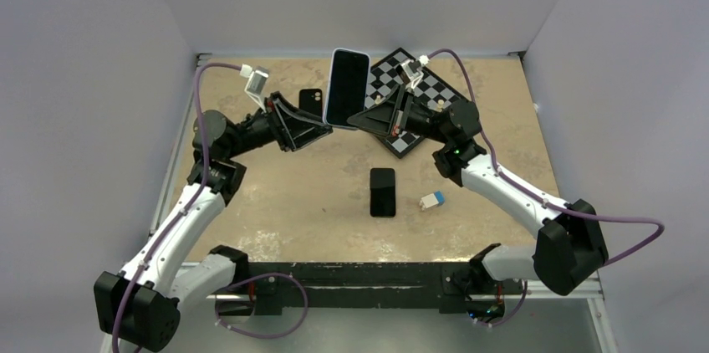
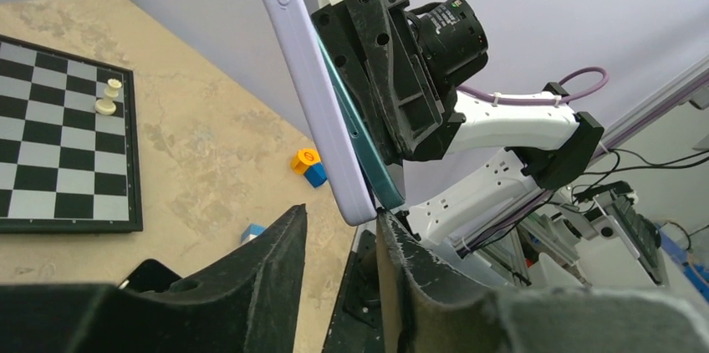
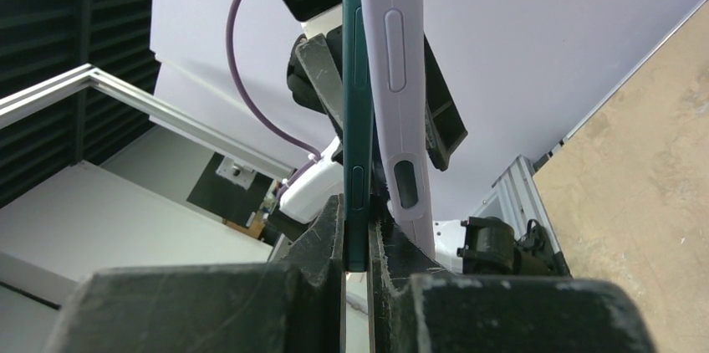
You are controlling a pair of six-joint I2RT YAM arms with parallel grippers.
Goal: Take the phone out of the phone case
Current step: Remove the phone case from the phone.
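A teal phone (image 3: 355,119) sits partly inside a lilac case (image 3: 401,77), held upright in the air above the table's far middle (image 1: 346,85). My right gripper (image 3: 357,227) is shut on the phone's teal edge, and the case lip stands peeled away outside one finger. In the left wrist view the case (image 2: 309,77) and the phone's teal edge (image 2: 368,161) hang just above my left gripper (image 2: 343,219). That gripper is open, with the case's lower corner between its fingertips, close to the right finger (image 2: 401,244). In the top view the left gripper (image 1: 324,125) and right gripper (image 1: 353,121) meet under the case.
A chessboard (image 1: 418,102) lies at the back right with white pieces (image 2: 107,98) on it. A black phone (image 1: 382,191) lies flat mid-table, and a small black item (image 1: 310,102) lies behind the left gripper. A blue-white block (image 1: 431,200) and an orange-blue block (image 2: 308,165) lie on the table.
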